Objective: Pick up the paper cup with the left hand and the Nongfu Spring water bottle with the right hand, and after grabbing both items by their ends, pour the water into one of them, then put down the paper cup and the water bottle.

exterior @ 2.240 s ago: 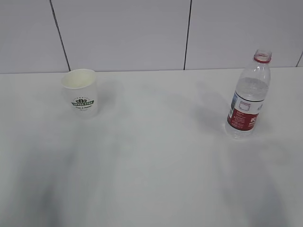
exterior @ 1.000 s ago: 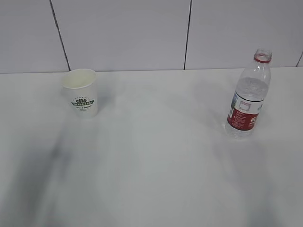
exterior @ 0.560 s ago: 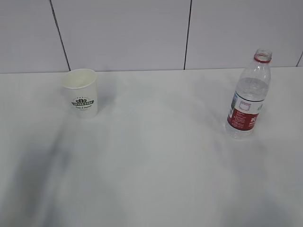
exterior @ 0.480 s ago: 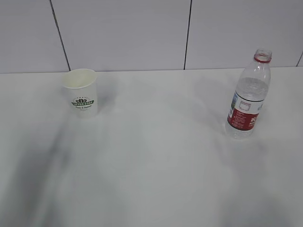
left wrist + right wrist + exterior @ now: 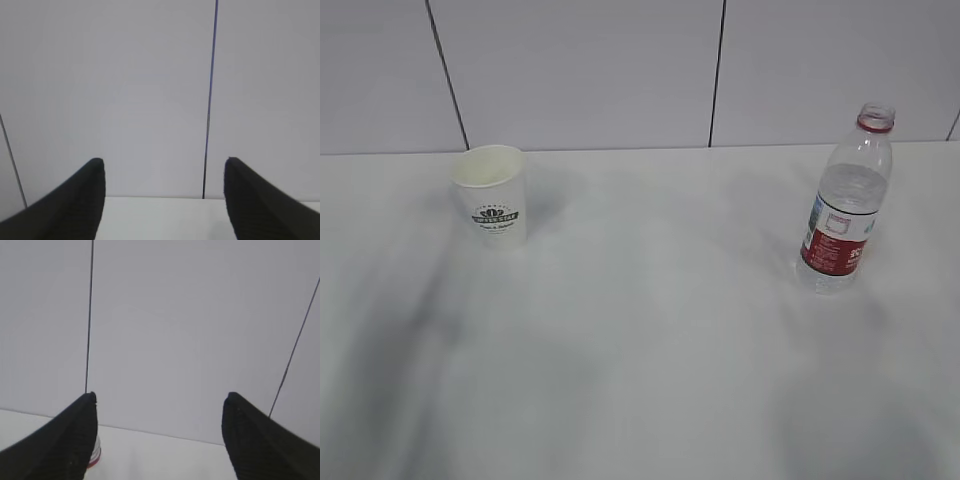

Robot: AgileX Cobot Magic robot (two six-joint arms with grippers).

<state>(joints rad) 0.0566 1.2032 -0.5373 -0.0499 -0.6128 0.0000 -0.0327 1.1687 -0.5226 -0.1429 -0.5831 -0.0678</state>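
The white paper cup (image 5: 490,196) with a dark green logo stands upright at the left rear of the white table (image 5: 650,330). At the right stands the Nongfu Spring water bottle (image 5: 844,205), clear with a red neck ring and a red-and-white label, and water reaches its shoulder. Neither arm shows in the exterior view. In the left wrist view my left gripper (image 5: 163,165) is open, facing the wall with nothing between its fingers. My right gripper (image 5: 160,399) is open too. A red-and-white sliver of the bottle (image 5: 95,455) peeks out beside its left finger (image 5: 70,440).
A pale panelled wall (image 5: 620,70) with dark vertical seams rises behind the table's far edge. Soft shadows lie on the table's near left (image 5: 390,380) and near right (image 5: 860,440).
The cup and the bottle have kept their places. Only the soft shadows at the table's near side have shifted a little.
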